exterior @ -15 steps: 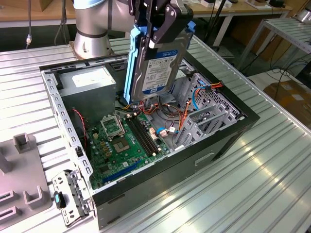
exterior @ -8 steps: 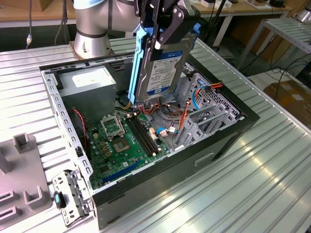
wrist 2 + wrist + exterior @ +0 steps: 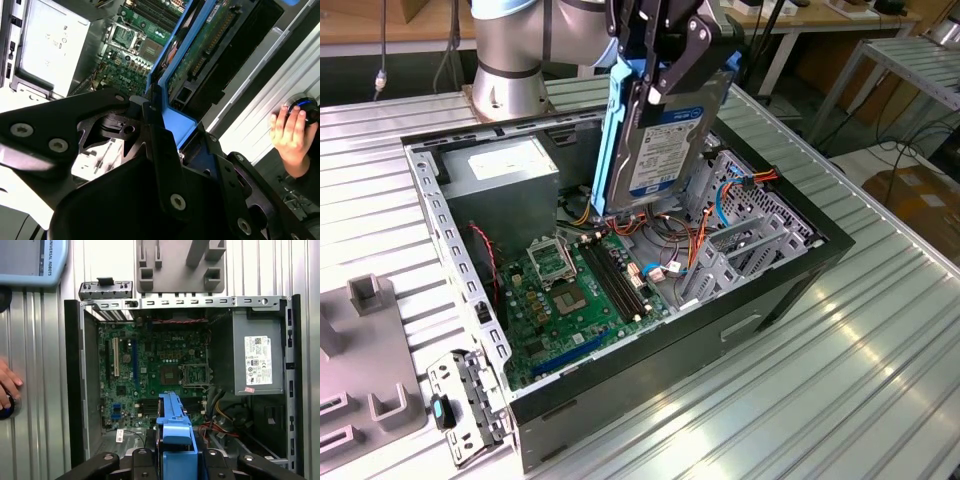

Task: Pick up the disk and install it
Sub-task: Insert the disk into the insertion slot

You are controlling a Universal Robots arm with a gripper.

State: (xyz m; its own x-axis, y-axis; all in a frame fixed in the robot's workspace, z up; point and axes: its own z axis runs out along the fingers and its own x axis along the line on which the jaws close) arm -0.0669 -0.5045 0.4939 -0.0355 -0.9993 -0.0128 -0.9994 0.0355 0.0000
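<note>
Flat rectangular silver-grey metal disk (image 3: 665,150) w/ white & dark-blue label and blue plastic side rails hangs near-upright, slightly tilted, above the open black sheet-metal computer case (image 3: 720,345), over its green motherboard (image 3: 570,290). Black gripper (image 3: 660,80) fingers pinch the disk's top end. Ribbed aluminium table (image 3: 860,340) lies below.

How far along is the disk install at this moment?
Pickup done: the disk is clamped between the jaws of the gripper. In hand: it hangs on edge above the open computer case. Left: installing; it sits in no bay yet.
</note>
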